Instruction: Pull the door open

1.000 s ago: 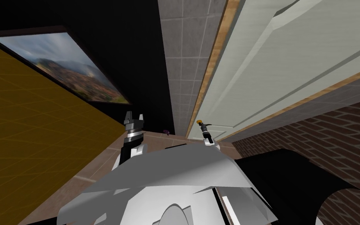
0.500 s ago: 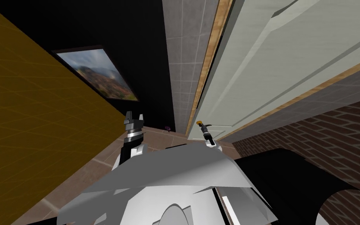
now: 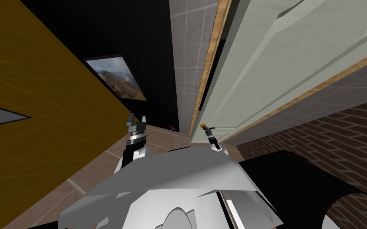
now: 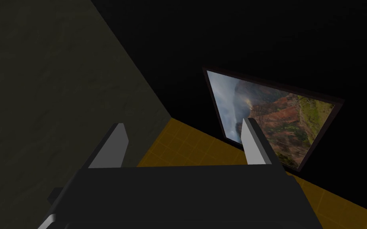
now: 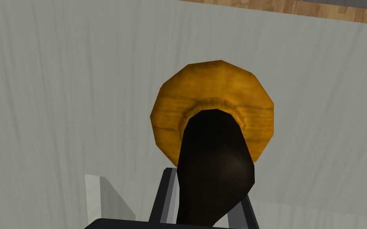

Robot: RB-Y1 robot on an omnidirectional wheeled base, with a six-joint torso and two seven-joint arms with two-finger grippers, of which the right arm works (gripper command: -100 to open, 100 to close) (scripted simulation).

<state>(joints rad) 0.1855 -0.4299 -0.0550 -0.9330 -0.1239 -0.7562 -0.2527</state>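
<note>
right gripper clamps the door handle; door swung further open; left gripper wide.

The left forearm rises upright just left of the head view's centre. The left gripper at its top points toward the upper edge of the frame. In the left wrist view its two fingers stand wide apart with nothing between them. The right forearm shows just right of centre and leans up and to the left. It ends in the right gripper, whose fingers press the sides of a dark lever handle.
</note>
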